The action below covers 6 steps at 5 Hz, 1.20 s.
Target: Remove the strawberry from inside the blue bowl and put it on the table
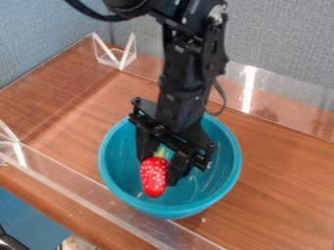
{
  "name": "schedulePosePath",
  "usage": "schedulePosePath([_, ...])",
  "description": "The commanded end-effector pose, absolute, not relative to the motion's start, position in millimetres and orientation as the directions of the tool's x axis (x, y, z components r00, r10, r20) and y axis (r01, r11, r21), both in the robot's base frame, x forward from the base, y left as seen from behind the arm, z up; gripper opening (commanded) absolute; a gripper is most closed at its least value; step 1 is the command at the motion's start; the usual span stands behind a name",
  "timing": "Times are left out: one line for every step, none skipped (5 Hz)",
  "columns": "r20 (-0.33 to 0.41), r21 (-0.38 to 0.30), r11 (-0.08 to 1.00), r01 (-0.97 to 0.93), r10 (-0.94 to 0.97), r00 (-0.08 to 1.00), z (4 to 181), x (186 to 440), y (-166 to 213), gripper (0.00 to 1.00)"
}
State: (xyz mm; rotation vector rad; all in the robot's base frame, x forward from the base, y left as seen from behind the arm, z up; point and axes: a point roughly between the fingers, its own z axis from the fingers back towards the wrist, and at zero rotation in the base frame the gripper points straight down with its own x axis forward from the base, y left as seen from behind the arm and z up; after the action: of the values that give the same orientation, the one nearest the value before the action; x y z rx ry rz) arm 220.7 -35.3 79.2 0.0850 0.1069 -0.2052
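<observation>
The black robot arm (189,54) reaches straight down into the blue bowl (225,181), which stands on the brown wooden surface (78,93) near its front edge. The end effector (167,156) is inside the bowl, with its dark fingers (141,122) closed on the strawberry. The strawberry (154,177) is in the bowl, at the front part, red with a little green cap at its top (the cap touches the lower end of the end effector). The fingers are gripping the strawberry by its cap. Clear acrylic walls (280,98) stand around the surface, and a gray-blue wall (53,24) is behind.
</observation>
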Motion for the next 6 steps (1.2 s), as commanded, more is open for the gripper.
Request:
schedulePosePath([-0.043, 0.082, 0.980, 0.181, -0.178, 0.983, 98.2, 234, -38, 0.00])
schedulePosePath([-0.027, 0.088, 0.980, 0.181, -0.179, 0.983, 108.0, 237, -30, 0.00])
schedulePosePath([-0.014, 0.095, 0.979, 0.181, -0.180, 0.984, 118.5, 238, -21, 0.00])
schedulePosePath([0.024, 0.120, 0.977, 0.176, -0.180, 0.983, 141.9, 247, -3, 0.00])
schedulePosePath([0.054, 0.147, 0.978, 0.151, -0.161, 0.986, 160.2, 267, 26, 0.00])
schedulePosePath([0.030, 0.146, 0.985, 0.097, -0.102, 0.994, 143.3, 287, 63, 0.00])
